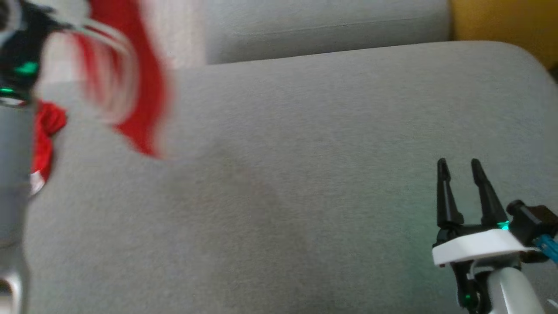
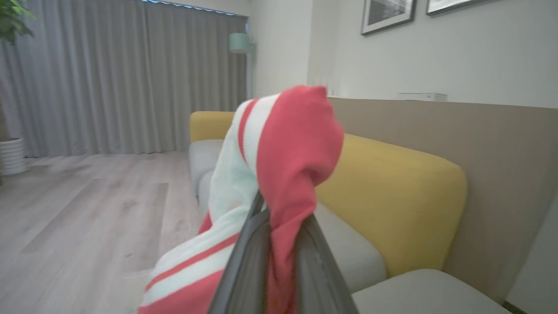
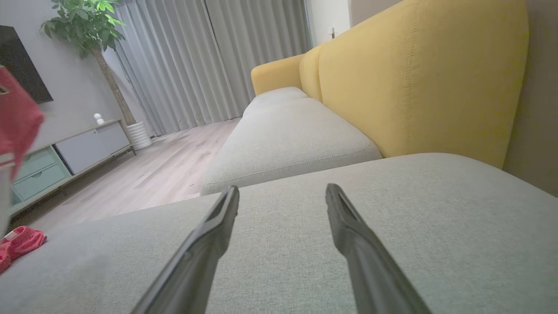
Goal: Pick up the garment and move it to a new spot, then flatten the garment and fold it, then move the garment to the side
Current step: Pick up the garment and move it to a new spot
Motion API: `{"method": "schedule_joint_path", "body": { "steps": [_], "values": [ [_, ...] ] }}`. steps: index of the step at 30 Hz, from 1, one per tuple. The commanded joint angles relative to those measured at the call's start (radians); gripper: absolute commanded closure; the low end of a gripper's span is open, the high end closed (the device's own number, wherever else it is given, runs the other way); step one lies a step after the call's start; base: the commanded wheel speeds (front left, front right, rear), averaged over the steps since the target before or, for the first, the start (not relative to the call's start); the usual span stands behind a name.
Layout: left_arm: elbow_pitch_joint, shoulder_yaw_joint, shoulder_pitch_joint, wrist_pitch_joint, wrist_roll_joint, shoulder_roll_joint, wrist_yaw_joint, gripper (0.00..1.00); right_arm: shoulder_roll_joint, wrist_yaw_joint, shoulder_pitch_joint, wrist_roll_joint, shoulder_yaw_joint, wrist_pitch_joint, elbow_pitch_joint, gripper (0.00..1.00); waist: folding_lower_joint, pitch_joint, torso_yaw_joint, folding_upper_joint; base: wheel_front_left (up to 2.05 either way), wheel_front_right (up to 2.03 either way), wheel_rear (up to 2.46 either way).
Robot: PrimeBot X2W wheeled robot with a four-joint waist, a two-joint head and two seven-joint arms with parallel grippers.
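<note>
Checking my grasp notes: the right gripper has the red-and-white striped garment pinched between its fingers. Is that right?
No: the left gripper pinches the red-and-white striped garment, as the left wrist view shows. The right gripper is open, holding nothing.

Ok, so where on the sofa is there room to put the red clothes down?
The middle of the grey cushion is bare, from the hanging clothes across to the right gripper. Crowded spot: the left edge, where the left gripper holds the clothes.
</note>
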Motion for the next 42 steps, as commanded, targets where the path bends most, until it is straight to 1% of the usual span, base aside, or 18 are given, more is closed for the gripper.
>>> {"method": "schedule_joint_path", "body": {
  "steps": [1,5,10,12,15,18,19,20,21,24,27,30,33,35,38,41,42],
  "values": [
    [-0.037,0.01,-0.048,0.011,-0.01,0.012,-0.006,1.0,-0.006,0.008,-0.028,0.007,0.038,-0.012,-0.03,0.0,0.0001,-0.015,-0.052,-0.0001,0.0,0.0,0.0],
    [-0.022,-0.033,-0.008,-0.001,-0.033,-0.059,-0.008,1.0,-0.006,0.008,-0.046,0.012,0.072,-0.007,-0.03,0.0,0.0001,-0.006,-0.101,-0.0001,0.0,0.0,0.0],
    [0.031,-0.081,0.078,-0.037,-0.059,-0.139,-0.015,1.0,-0.006,0.008,-0.066,0.018,0.099,-0.009,-0.028,0.0,0.0001,0.009,-0.151,-0.0001,0.0,0.0,0.0],
    [0.067,-0.107,0.122,-0.065,-0.047,-0.153,-0.023,1.0,-0.006,0.008,-0.074,0.022,0.112,-0.01,-0.027,0.0,0.0001,0.018,-0.169,-0.0001,0.0,0.0,0.0],
    [0.141,-0.147,0.189,-0.135,-0.006,-0.163,-0.034,1.0,-0.006,0.008,-0.085,0.026,0.128,-0.013,-0.025,0.0,0.0001,0.033,-0.188,-0.0001,0.0,0.0,0.0],
    [0.233,-0.179,0.249,-0.218,0.046,-0.172,-0.028,1.0,-0.006,0.008,-0.093,0.029,0.141,-0.015,-0.021,0.0,0.0001,0.043,-0.199,-0.0001,0.0,0.0,0.0],
    [0.233,-0.179,0.249,-0.218,0.046,-0.172,-0.028,1.0,-0.006,0.008,-0.093,0.029,0.141,-0.015,-0.021,0.0,0.0001,0.043,-0.199,-0.0001,0.0,0.0,0.0],
    [0.264,-0.19,0.265,-0.247,0.066,-0.175,-0.025,0.6,-0.006,0.008,-0.095,0.029,0.144,-0.016,-0.019,0.0,0.0001,0.045,-0.202,-0.0001,0.0,0.0,0.0],
    [0.294,-0.196,0.281,-0.277,0.078,-0.181,-0.021,0.0,-0.006,0.008,-0.097,0.03,0.147,-0.016,-0.017,0.0,0.0001,0.046,-0.203,-0.0001,0.0,0.0,0.0],
    [0.375,-0.203,0.322,-0.36,0.099,-0.201,-0.007,0.0,-0.006,0.008,-0.1,0.029,0.15,-0.016,-0.01,0.0,0.0001,0.043,-0.201,-0.0001,0.0,0.0,0.0],
    [0.425,-0.203,0.356,-0.429,0.1,-0.22,-0.006,0.0,-0.006,0.008,-0.096,0.023,0.139,-0.013,-0.007,0.0,0.0001,0.031,-0.185,-0.0001,0.0,0.0,0.0],
    [0.423,-0.176,0.388,-0.537,0.088,-0.238,-0.004,0.0,-0.006,0.008,-0.082,0.011,0.118,-0.006,-0.01,0.0,0.0001,0.014,-0.157,-0.0001,0.0,0.0,0.0],
    [0.389,-0.149,0.436,-0.646,0.087,-0.241,0.006,0.0,-0.006,0.008,-0.065,-0.001,0.099,0.005,-0.017,0.0,0.0001,-0.004,-0.123,-0.0001,0.0,0.0,0.0],
    [0.361,-0.144,0.474,-0.697,0.101,-0.229,0.019,0.0,-0.006,0.008,-0.054,-0.008,0.09,0.014,-0.025,0.0,0.0001,-0.015,-0.098,-0.0001,0.0,0.0,0.0],
    [0.31,-0.122,0.541,-0.75,0.117,-0.204,0.05,0.0,-0.006,0.008,-0.04,-0.017,0.084,0.029,-0.036,0.0,0.0001,-0.031,-0.065,-0.0001,0.0,0.0,0.0],
    [0.242,-0.09,0.616,-0.778,0.142,-0.172,0.09,0.0,-0.006,0.008,-0.026,-0.025,0.078,0.043,-0.05,0.0,0.0001,-0.04,-0.033,-0.0001,0.0,0.0,0.0],
    [0.196,-0.069,0.664,-0.786,0.158,-0.152,0.112,0.0,-0.006,0.008,-0.018,-0.03,0.073,0.052,-0.056,0.0,0.0001,-0.043,-0.013,-0.0001,0.0,0.0,0.0]
  ]
}}
